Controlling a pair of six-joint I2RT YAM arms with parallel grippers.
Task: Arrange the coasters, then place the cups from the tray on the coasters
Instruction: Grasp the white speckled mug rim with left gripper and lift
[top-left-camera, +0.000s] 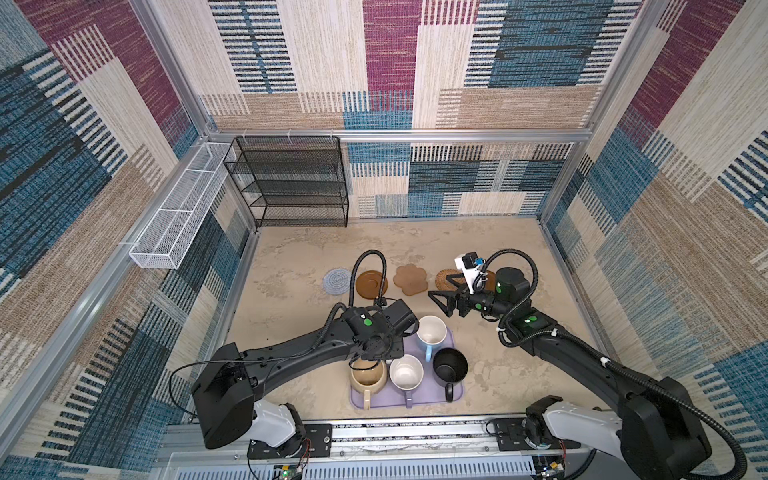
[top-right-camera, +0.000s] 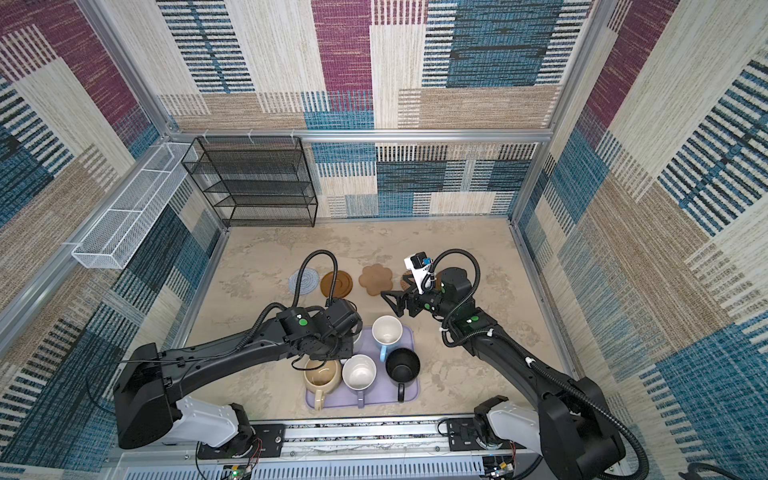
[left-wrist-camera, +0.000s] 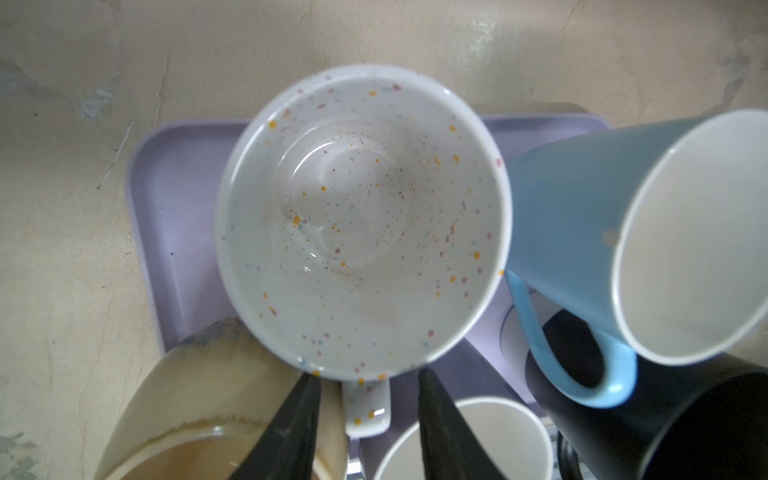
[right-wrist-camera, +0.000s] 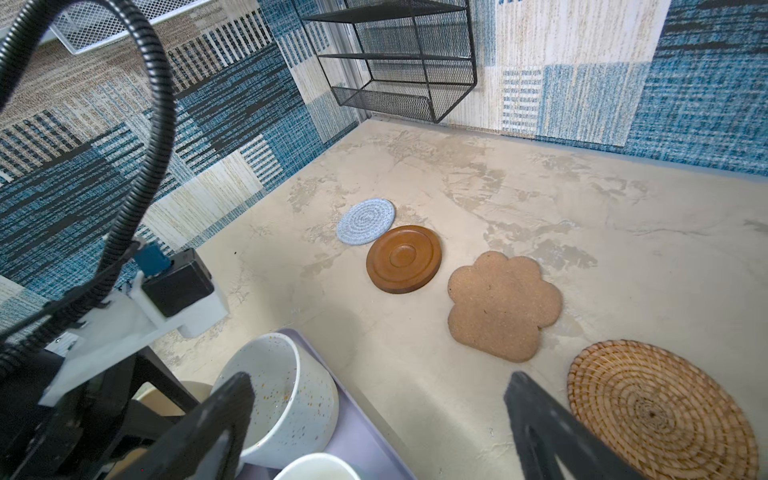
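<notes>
On the lavender tray (top-left-camera: 455, 395) stand the light blue cup (top-left-camera: 431, 330), beige cup (top-left-camera: 368, 372), lavender cup (top-left-camera: 406, 372) and black cup (top-left-camera: 449, 365). The speckled white cup (left-wrist-camera: 361, 220) sits at the tray's far left corner, under my left wrist. My left gripper (left-wrist-camera: 369, 374) straddles its handle (left-wrist-camera: 368, 409), jaws narrowed, with a gap on each side. The coasters lie in a row beyond the tray: grey-blue (top-left-camera: 337, 281), brown disc (top-left-camera: 371, 284), paw (top-left-camera: 410, 279), rattan (top-left-camera: 446, 279). My right gripper (top-left-camera: 437, 304) hovers open near the rattan one, holding nothing.
A black wire shelf (top-left-camera: 291, 183) stands at the back left against the wall. A white wire basket (top-left-camera: 178, 216) hangs on the left wall. Patterned walls close in the beige table (top-left-camera: 519, 257) on three sides.
</notes>
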